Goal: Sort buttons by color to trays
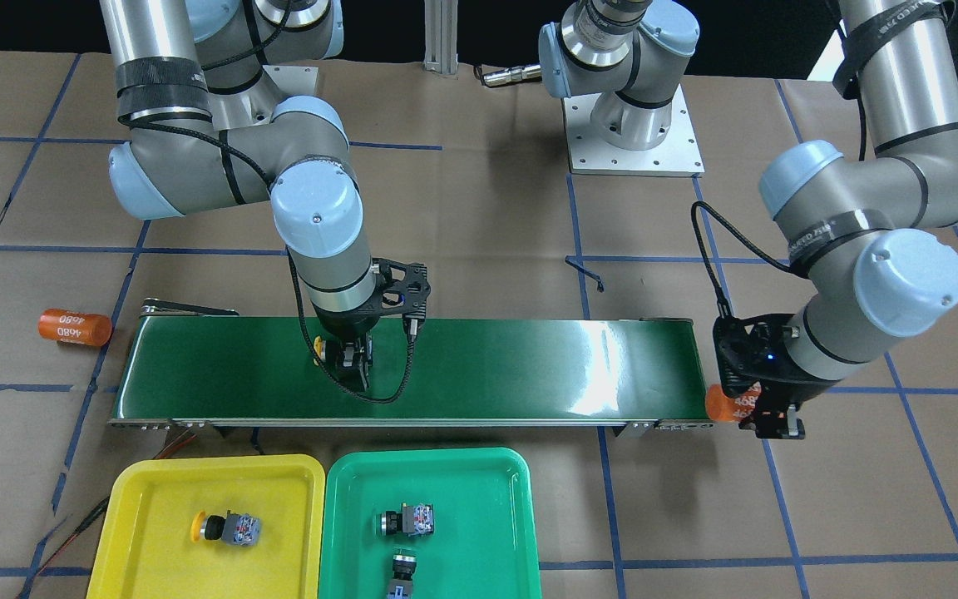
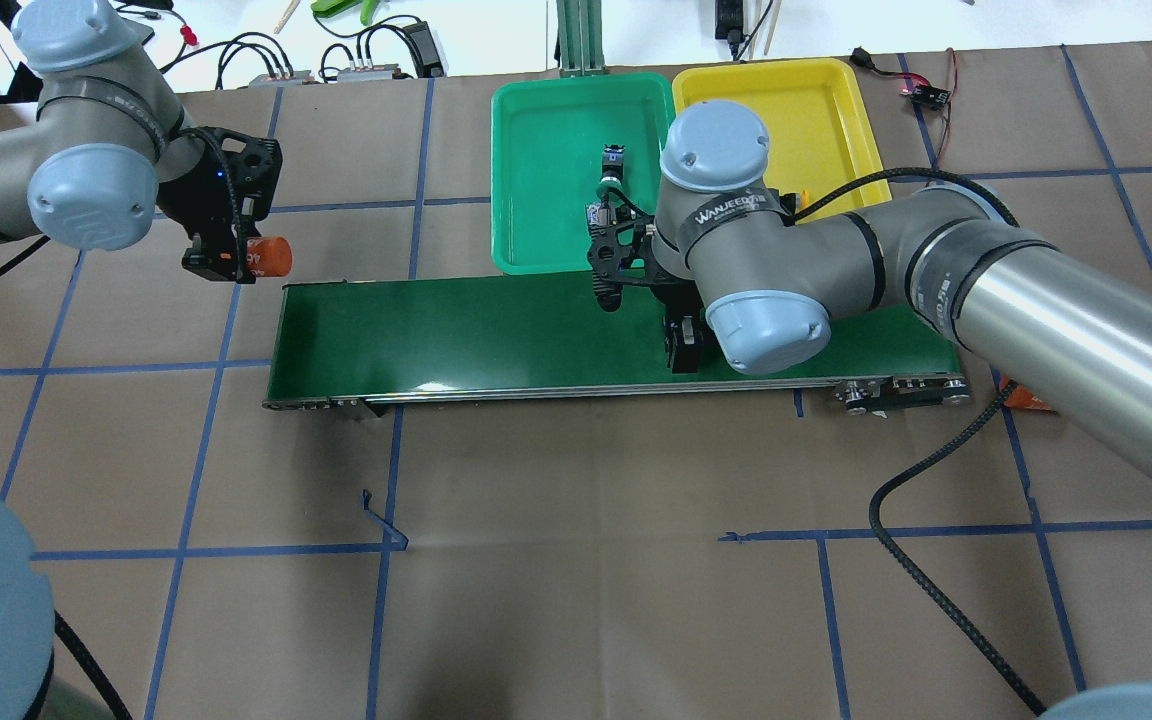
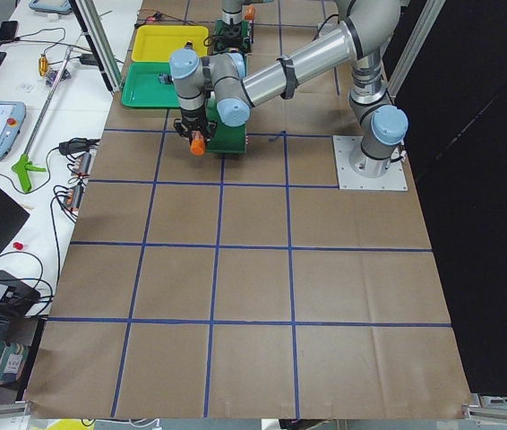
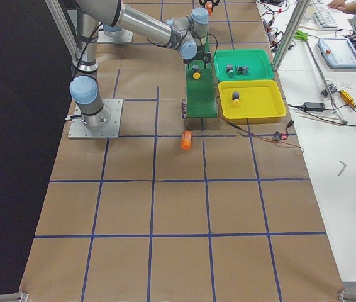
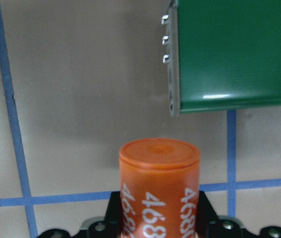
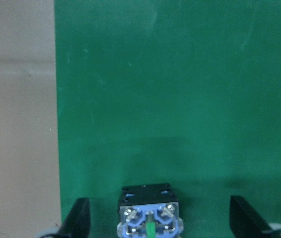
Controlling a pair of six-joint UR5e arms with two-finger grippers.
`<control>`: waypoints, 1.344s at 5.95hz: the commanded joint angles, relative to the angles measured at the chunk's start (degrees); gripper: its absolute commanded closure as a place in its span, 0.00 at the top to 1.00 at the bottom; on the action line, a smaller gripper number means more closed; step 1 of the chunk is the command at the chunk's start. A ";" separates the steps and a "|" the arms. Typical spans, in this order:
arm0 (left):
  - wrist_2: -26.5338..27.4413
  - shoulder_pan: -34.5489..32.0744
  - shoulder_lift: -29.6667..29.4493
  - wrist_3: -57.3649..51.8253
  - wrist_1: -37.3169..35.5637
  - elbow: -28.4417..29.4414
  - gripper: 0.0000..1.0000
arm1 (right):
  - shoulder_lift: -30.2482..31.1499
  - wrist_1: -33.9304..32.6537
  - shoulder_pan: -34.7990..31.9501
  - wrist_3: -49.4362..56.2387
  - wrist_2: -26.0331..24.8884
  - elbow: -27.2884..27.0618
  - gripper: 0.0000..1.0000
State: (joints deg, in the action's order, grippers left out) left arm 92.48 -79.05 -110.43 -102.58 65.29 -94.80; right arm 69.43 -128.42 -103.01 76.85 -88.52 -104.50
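Note:
A yellow-capped button [image 1: 320, 344] lies on the green conveyor belt [image 1: 529, 366]. My right gripper [image 1: 354, 373] is down over it and open. In the right wrist view its fingers [image 6: 78, 220] stand wide on either side of the button's grey-blue block [image 6: 149, 218], not touching it. The yellow tray [image 1: 155, 499] holds one yellow button [image 1: 225, 528]. The green tray [image 1: 479, 499] holds two green buttons [image 1: 407, 520] [image 1: 402, 571]. My left gripper [image 1: 766, 412] is shut on an orange "4680" cylinder [image 5: 159, 191] just off the belt's end.
A second orange cylinder [image 1: 74, 326] lies on the paper past the belt's other end. The two trays sit side by side along the belt's far side from the robot. Cables [image 1: 80, 520] trail near the yellow tray.

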 commanded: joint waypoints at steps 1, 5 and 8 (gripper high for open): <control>-0.10 -4.78 3.20 8.06 0.36 -3.53 0.10 | 0.36 -1.57 3.25 0.93 -0.59 -1.50 0.99; 0.07 -8.05 4.27 11.62 -1.13 -10.93 0.63 | 3.68 1.25 10.10 7.16 -5.50 -4.30 0.10; 0.42 -7.96 6.09 15.53 0.43 -8.05 0.99 | 5.97 1.94 16.07 16.11 -5.87 -3.26 0.06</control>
State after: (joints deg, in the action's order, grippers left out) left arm 92.75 -87.02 -105.73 -89.64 64.82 -104.22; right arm 74.67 -126.85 -89.23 89.85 -94.41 -108.41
